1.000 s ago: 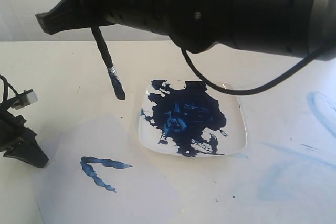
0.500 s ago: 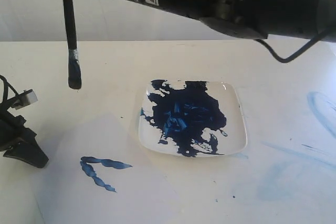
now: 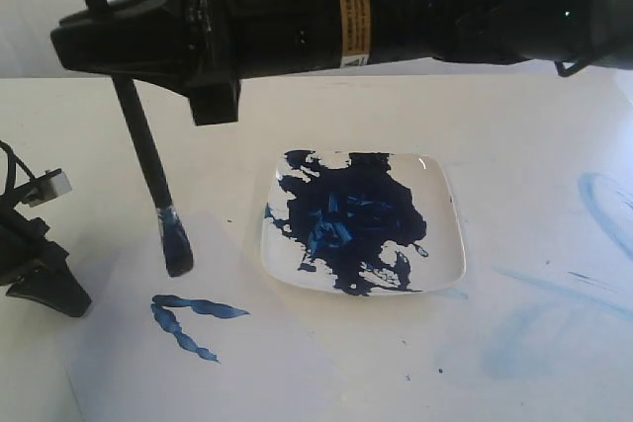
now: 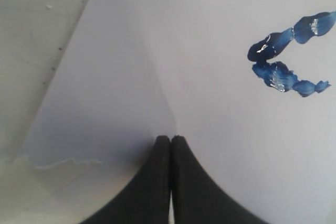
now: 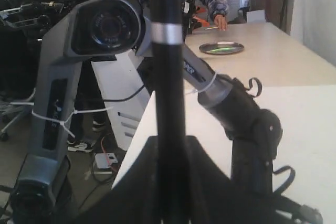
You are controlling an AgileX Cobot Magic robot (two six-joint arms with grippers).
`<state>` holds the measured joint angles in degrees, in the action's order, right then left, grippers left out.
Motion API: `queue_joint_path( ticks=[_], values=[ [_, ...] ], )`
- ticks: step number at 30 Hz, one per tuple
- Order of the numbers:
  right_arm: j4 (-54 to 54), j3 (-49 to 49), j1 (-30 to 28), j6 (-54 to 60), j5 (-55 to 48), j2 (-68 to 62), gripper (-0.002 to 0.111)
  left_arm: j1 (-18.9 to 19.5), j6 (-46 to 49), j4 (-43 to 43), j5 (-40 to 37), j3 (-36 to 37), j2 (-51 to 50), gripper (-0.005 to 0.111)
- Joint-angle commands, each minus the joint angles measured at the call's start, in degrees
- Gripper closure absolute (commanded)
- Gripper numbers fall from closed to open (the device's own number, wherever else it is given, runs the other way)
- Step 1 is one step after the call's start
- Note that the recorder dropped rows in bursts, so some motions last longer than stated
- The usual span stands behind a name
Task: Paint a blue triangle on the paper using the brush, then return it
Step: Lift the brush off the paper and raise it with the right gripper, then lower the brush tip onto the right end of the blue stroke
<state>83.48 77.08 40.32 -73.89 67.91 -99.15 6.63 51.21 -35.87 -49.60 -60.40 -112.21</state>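
Right gripper (image 3: 89, 37) clamped narrow on the upper handle of the brush (image 3: 146, 160), a light, stiff, slim rod with soft wet bristles, left of centre, tip still well above the paper (image 3: 129, 373) and the unfinished triangle (image 3: 188, 318); grip handle, not ferrule.

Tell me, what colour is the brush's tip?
Blue paint covers the brush tip; clearest in the exterior view.

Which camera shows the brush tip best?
The exterior view: the brush shows from handle to blue tip, well above the painted strokes. The right wrist view shows only its handle; the left wrist view shows none.
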Motion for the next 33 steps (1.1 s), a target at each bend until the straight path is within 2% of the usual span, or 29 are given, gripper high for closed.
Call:
queue_joint_path(
  ticks=[1, 11, 14, 20, 33],
  values=[
    [4.0, -0.4, -2.1, -3.0, 2.1, -0.9, 0.108, 0.0, 0.1, -0.1, -1.1, 0.4, -0.2, 0.107],
    [7.2, -0.4, -2.1, -3.9, 2.1, -3.4, 0.108, 0.0, 0.2, -0.1, -1.0, 0.4, -0.2, 0.107],
    [7.0, -0.6, -2.0, 5.2, 2.1, -5.0, 0.108, 0.0, 0.2, -0.1, -1.0, 0.4, -0.2, 0.107],
    [6.4, -0.5, -1.5, 10.8, 2.1, -8.2, 0.108, 0.0, 0.2, -0.1, -0.9, 0.4, -0.2, 0.107],
    [6.4, -0.5, 5.4, 13.9, 2.1, -12.1, 0.108, 0.0, 0.2, -0.1, -0.6, 0.4, -0.2, 0.107]
  ],
)
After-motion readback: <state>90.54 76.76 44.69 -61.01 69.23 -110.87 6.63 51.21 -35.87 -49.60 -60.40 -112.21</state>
